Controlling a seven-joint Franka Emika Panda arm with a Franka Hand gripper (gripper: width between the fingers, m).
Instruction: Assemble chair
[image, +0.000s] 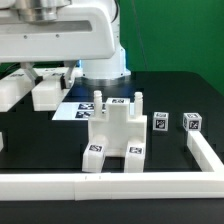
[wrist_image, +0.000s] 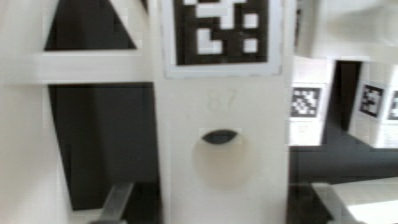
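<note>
White matte plastic chair piece (image: 45, 93), tagged, sits at the exterior view's left; the grey fingers (wrist_image: 125, 197) pinch it. The joined white blocky chair body (image: 113, 135) stands on the black surface (image: 170, 95).

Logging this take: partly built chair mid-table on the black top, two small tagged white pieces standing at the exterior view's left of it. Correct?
One detail is off. The partly built chair does stand mid-table on the black top, but the two small tagged white pieces stand at the exterior view's right of it, near the border rail. The exterior view shows this.
</note>
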